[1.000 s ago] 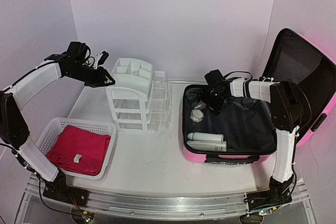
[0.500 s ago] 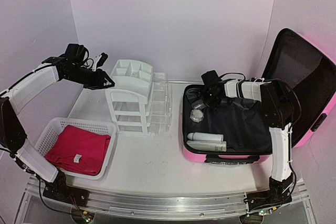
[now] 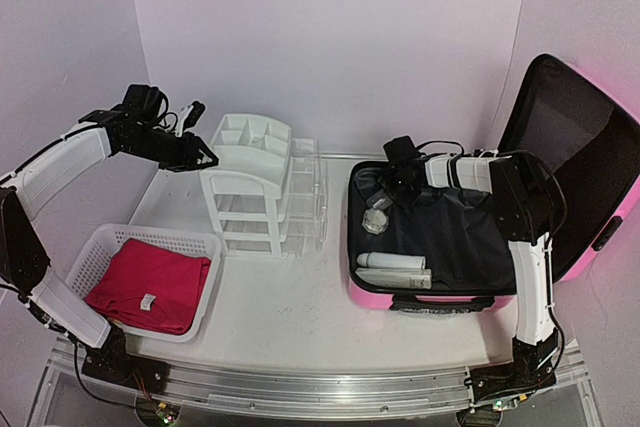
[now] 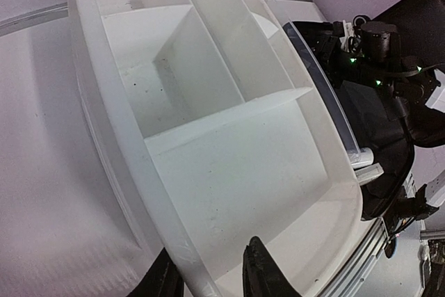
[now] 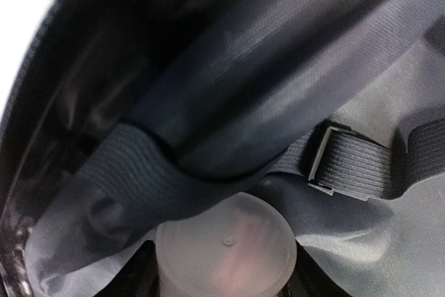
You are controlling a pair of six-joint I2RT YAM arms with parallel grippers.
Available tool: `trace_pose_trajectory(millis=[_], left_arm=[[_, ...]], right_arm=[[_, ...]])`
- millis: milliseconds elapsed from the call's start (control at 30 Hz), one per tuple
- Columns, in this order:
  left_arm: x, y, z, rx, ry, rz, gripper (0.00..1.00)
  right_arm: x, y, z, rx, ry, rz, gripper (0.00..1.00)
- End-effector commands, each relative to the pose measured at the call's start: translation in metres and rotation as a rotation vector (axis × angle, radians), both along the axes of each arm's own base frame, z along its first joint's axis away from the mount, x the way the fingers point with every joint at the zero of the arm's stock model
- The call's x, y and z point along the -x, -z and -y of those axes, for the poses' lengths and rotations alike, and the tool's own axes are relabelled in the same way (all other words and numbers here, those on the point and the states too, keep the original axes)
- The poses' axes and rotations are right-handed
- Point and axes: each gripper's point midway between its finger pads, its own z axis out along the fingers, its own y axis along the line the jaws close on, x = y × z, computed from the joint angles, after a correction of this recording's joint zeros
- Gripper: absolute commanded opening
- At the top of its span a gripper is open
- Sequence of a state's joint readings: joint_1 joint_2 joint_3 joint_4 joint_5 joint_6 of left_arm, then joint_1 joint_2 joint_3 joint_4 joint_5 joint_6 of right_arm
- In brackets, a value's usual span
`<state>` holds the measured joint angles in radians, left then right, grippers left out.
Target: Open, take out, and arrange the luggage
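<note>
The pink suitcase [image 3: 432, 298] lies open at the right, with its black-lined lid [image 3: 570, 147] standing against the wall. My right gripper [image 3: 386, 190] reaches into its far left corner. In the right wrist view its jaws [image 5: 224, 269] are closing on a bottle's frosted round cap [image 5: 226, 241]. The cap's top edge lies in front of a dark elastic strap [image 5: 132, 172]. My left gripper [image 3: 207, 157] is at the left top edge of the white drawer organizer [image 3: 255, 182]. Its jaws [image 4: 212, 273] sit narrowly astride the organizer's rim [image 4: 118, 137].
Inside the suitcase lie a small round-capped jar [image 3: 378, 219] and white tubes [image 3: 392, 263] near the front. A strap buckle [image 5: 323, 165] crosses the lining. A white mesh basket [image 3: 100, 237] holding a red cloth [image 3: 150, 282] sits front left.
My right gripper has slid a little left, deeper into the suitcase's far left corner. The left arm has shifted only slightly at the organizer. The organizer has not moved.
</note>
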<state>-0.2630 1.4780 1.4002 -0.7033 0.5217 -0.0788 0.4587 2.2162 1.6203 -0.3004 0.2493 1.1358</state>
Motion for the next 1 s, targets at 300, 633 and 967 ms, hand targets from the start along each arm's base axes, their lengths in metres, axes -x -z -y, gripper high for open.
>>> trace_pose_trajectory(millis=[300, 633, 967], left_arm=[[0.014, 0.004, 0.003, 0.002, 0.033, -0.031, 0.29], [0.016, 0.003, 0.005, 0.015, 0.04, -0.034, 0.3], [0.015, 0.01, 0.006, 0.017, 0.042, -0.055, 0.3]], right_arm=[[0.03, -0.128, 0.007, -0.015, -0.166, 0.244, 0.41], [0.077, -0.227, -0.09, -0.128, -0.716, 0.445, 0.39], [0.13, -0.247, -0.207, -0.115, -1.019, 0.452, 0.43]])
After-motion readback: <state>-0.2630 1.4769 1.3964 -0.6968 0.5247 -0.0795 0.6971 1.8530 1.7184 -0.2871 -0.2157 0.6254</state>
